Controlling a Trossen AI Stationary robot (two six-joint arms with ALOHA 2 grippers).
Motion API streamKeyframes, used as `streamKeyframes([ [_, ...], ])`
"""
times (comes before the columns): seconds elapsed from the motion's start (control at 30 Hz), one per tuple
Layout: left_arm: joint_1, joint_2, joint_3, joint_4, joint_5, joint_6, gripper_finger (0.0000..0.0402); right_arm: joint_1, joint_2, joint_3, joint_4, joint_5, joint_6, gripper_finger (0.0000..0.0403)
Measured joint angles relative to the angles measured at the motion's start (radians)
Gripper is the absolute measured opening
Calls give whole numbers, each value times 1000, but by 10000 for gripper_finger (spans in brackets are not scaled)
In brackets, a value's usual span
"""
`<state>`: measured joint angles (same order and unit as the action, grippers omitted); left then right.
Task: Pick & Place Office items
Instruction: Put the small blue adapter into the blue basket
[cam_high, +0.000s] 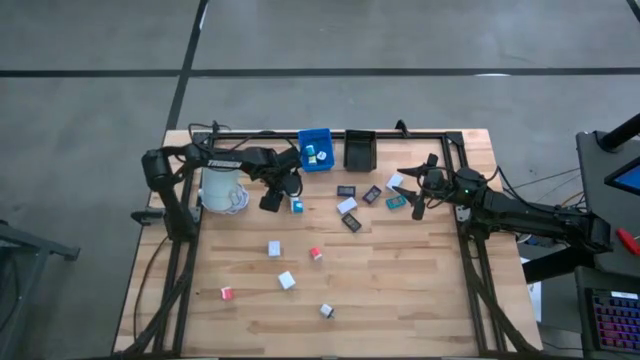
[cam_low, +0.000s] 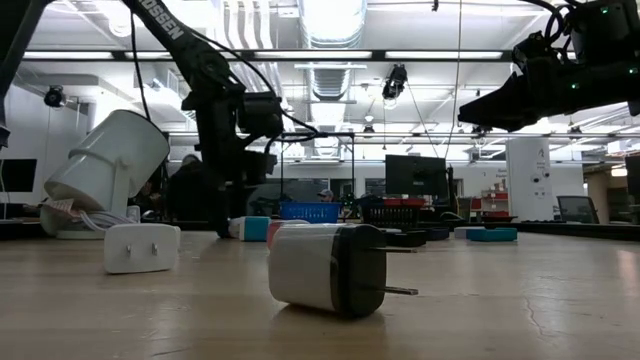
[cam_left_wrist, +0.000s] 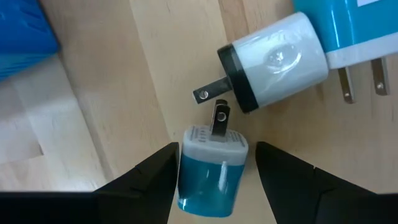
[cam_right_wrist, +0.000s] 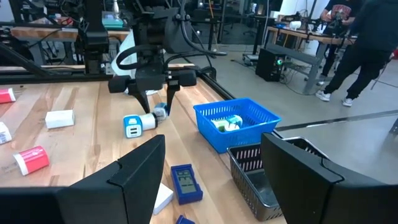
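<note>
the left gripper (cam_high: 272, 201) hangs beside the large white cylinder (cam_high: 222, 188), just next to a blue-white block (cam_high: 297, 206). the right gripper (cam_high: 418, 207) sits near a teal rectangle (cam_high: 395, 202) and a white rectangle (cam_high: 396, 182). a blue bin (cam_high: 316, 161) and a black bin (cam_high: 359, 149) stand at the table's far edge. a red block (cam_high: 315, 253) and white cubes (cam_high: 287, 280) lie scattered on the wooden table (cam_high: 400, 290)

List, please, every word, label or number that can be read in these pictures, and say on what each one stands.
"OSSEN": white letters on the dark left arm in the low view; the word's start is cut off.
White marking on the left arm in the high view: too small to read.
Small flat blue item: its face is too blurred to read.
</note>
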<state>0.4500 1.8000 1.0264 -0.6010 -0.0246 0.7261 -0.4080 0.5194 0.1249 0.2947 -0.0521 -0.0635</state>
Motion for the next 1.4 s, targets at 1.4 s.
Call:
streamKeyframes([
  [1.4, 2, -9, 12, -21, 14, -20, 142, 0, 0, 0, 0, 0, 0, 256],
])
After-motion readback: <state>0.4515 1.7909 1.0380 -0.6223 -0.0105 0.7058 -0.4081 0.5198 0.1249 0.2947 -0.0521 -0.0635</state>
